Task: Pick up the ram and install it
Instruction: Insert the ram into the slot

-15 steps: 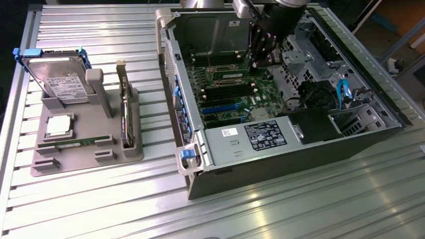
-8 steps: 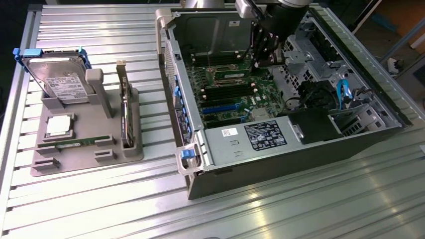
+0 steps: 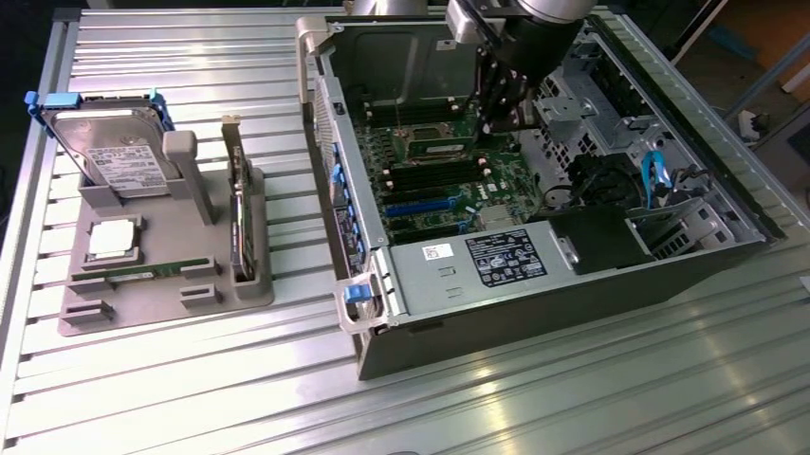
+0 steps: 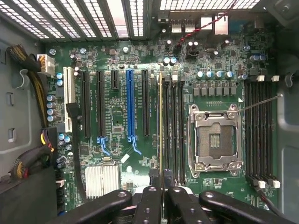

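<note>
**Pick-up is done.** The hand (image 4: pixel 162 191) is gripping the ram (image 4: pixel 161 130) edge-on between narrowly set fingers (image 4: pixel 149 203), with the stick running straight out from them. The ram is hanging in line with the memory slots (image 4: pixel 174 130), just beside the empty CPU socket (image 4: pixel 215 140). Whether it is seating cannot be told. In the exterior view, the arm (image 3: pixel 532 38) is reaching into the computer case (image 3: pixel 481 322) from 1 o'clock. The parts tray (image 3: pixel 152 299) is lying at 9 o'clock of the case.
</note>
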